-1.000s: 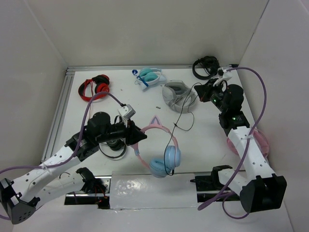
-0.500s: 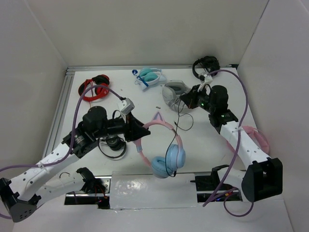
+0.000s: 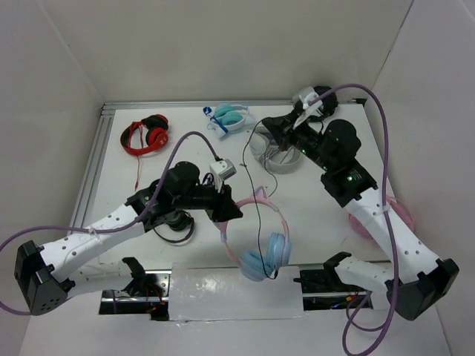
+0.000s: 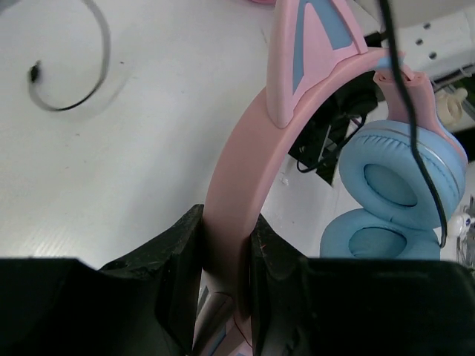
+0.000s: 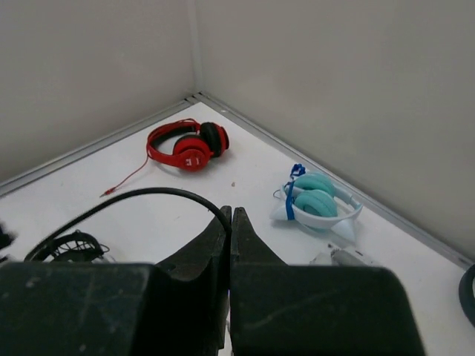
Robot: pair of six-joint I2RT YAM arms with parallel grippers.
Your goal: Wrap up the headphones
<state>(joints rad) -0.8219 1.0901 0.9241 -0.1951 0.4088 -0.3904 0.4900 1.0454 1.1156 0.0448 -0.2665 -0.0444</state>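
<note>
Headphones lie scattered over the white counter [image 3: 312, 208]. At ten o'clock sits a red pair [image 3: 145, 136], its thin lead trailing toward the near side. The left arm stretches from seven o'clock toward the middle, and the left tool [image 3: 227, 211] is closed narrow on the pink headband of the cat-eared headphones [image 3: 256, 204]. In the left wrist view both fingers [image 4: 174, 259] press against either face of the band, with one pink-and-blue cat ear [image 4: 312, 52] beyond them. These headphones sit just off centre toward six o'clock. The band arches away from the tool, and the two light blue ear cups [image 3: 266, 258] are folded together by the near edge; whether they rest on the counter I cannot tell. A teal-and-white pair [image 3: 228, 117] lies at twelve o'clock. From the cups the black cable [image 3: 257, 174] climbs toward twelve o'clock to the right tool [image 3: 271, 127]. Its fingers are pinched fully together on the cable, which curves away from their tips in the right wrist view. A grey pair [image 3: 286, 165] lies partly beneath the right arm, and an all-pink pair [image 3: 401, 215] shows at four o'clock, partly hidden behind that arm.
</note>
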